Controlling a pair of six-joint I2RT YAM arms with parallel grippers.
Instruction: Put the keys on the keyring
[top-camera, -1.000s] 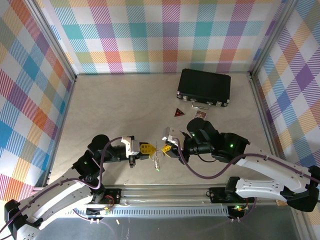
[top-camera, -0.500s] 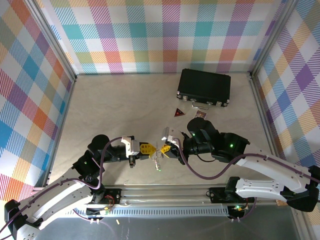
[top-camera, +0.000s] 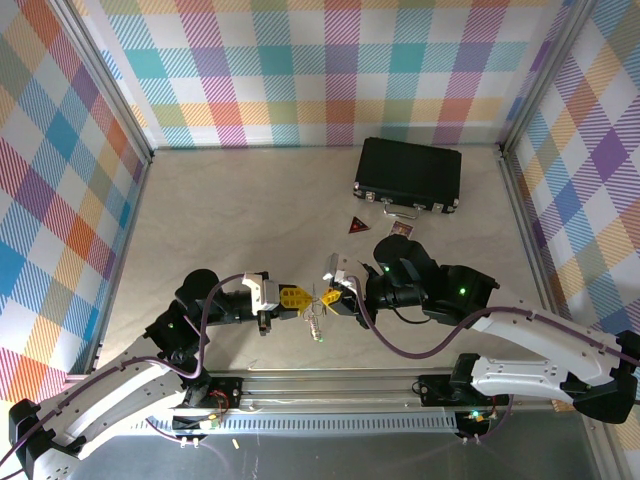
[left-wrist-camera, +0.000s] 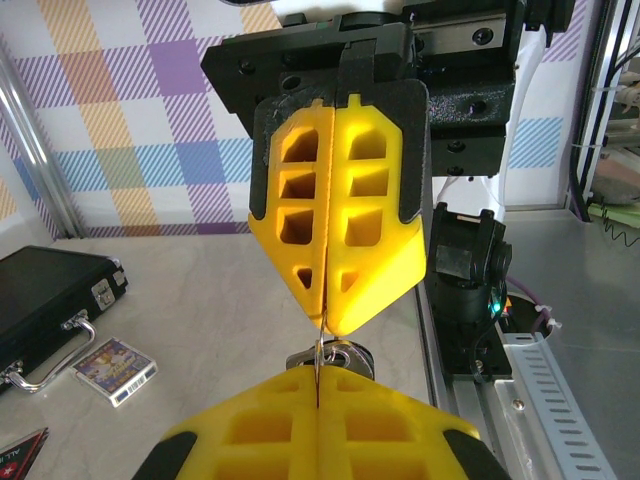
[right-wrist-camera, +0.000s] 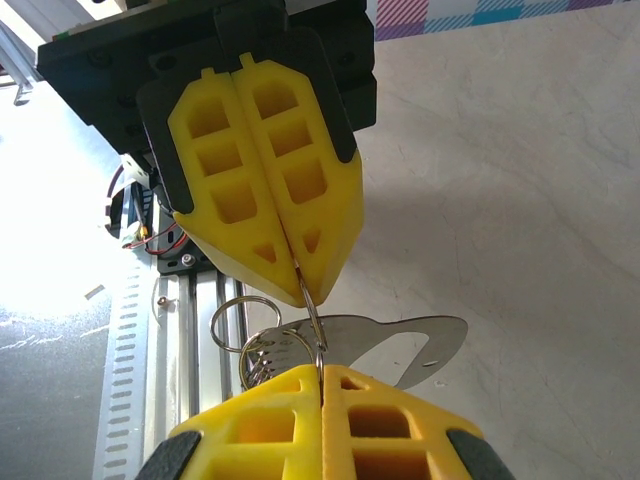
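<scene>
Keyring (right-wrist-camera: 314, 318) is up off the table (top-camera: 230, 220), a thin wire loop strung between the two grippers near the front edge. Keys (top-camera: 316, 328) dangle beneath it, with a green tip lowest. From the right wrist they show as flat silvery metal hooked at the wire, though I cannot tell whether both are fully threaded. Left gripper (top-camera: 302, 300) is pinched tight on one side of the wire and right gripper (top-camera: 328, 297) on the other, tips almost meeting. This looks like the threading step, midway or late. The next move calls for one side to hold firm while the other lets go and works a key round the coil. Case (top-camera: 408, 175), red triangle (top-camera: 357, 226) and card (top-camera: 401, 230) sit well back.
</scene>
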